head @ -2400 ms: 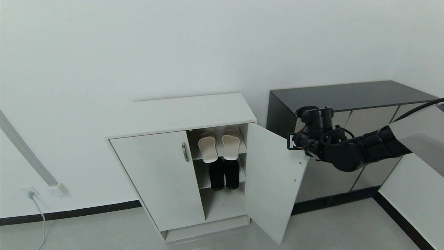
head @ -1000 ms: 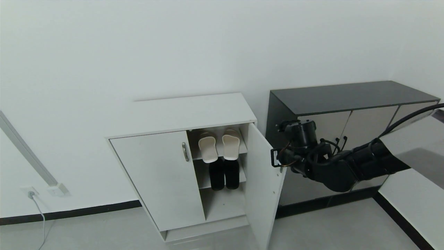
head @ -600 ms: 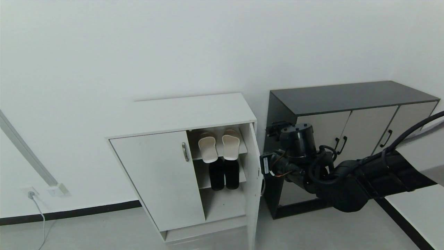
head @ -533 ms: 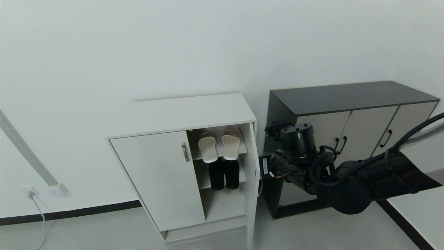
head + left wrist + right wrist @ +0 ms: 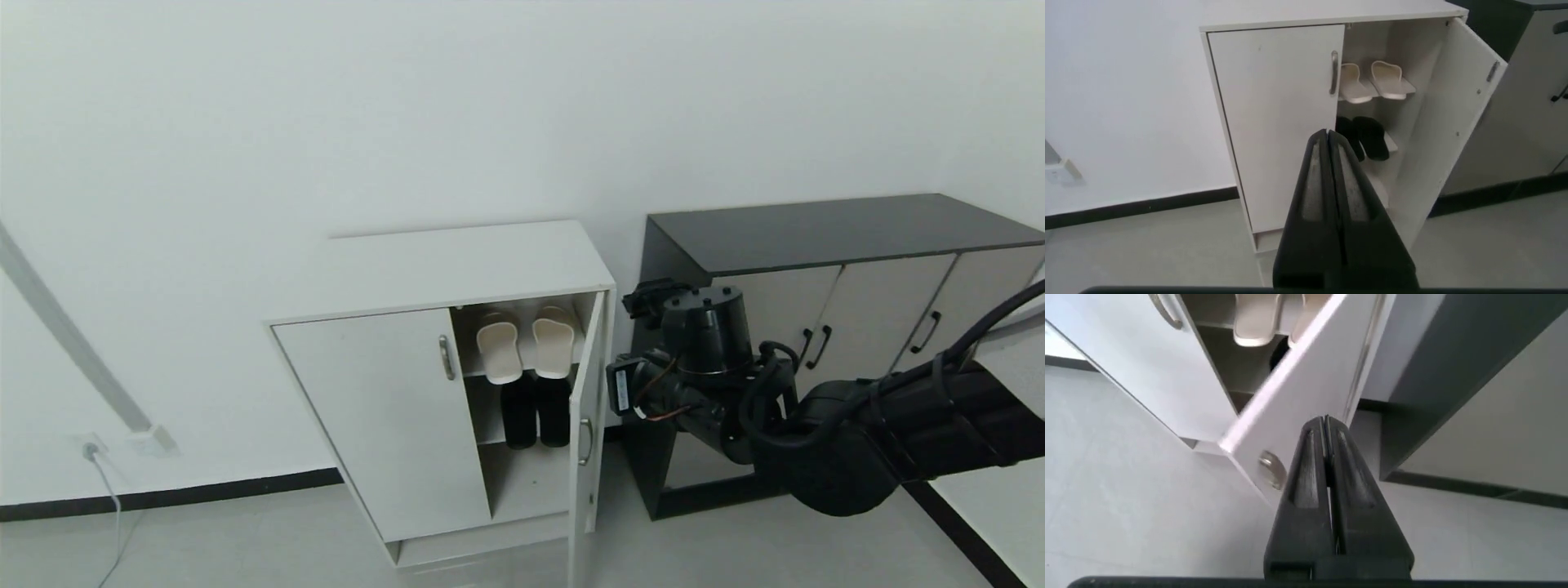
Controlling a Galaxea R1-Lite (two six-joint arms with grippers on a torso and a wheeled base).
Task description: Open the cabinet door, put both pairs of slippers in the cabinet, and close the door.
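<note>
While the right door (image 5: pixel 586 457) of the white cabinet (image 5: pixel 457 261) stands ajar, contents are: cream slippers (image 5: pixel 526 347), one pair, top shelf; black slippers (image 5: pixel 535 412), one pair, shelf below. Left door (image 5: pixel 384 416) closed. Right gripper (image 5: pixel 1327 425): fingers pressed together, tips at the right door's outer face; contact not discernible. Left gripper (image 5: pixel 1328 135): fingers pressed together, well back from the cabinet front. Dark sideboard (image 5: pixel 816 220) just beside the cabinet.

Inside cabinet (image 5: pixel 457 261): upper slipper pair (image 5: pixel 526 349) shelved directly above lower slipper pair (image 5: pixel 535 412). Right door (image 5: pixel 592 367) ajar. Right of cabinet, just beside: sideboard (image 5: pixel 816 220).
</note>
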